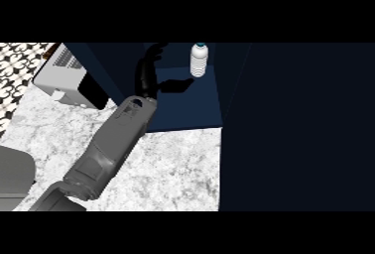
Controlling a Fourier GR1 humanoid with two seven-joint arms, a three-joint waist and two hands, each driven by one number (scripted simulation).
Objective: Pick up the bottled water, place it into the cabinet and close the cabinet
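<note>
The bottled water [198, 60], clear with a blue cap, stands upright deep inside the dark blue cabinet [184, 110], near its right inner wall. My left hand [149, 69] reaches into the cabinet just left of the bottle. Its fingers point up and away, and it is open, with a gap between it and the bottle. The hand's black thumb is over the cabinet floor. The grey forearm [117, 134] runs from the lower left up to the cabinet mouth. The cabinet door [296, 124] stands open, a wide dark panel filling the right side. My right hand does not show.
A white and black appliance [62, 79] sits on the marble counter [172, 168] left of the cabinet. A grey rounded shape [15, 173] shows at the left edge. Patterned tiling [18, 62] lies beyond the counter's left edge.
</note>
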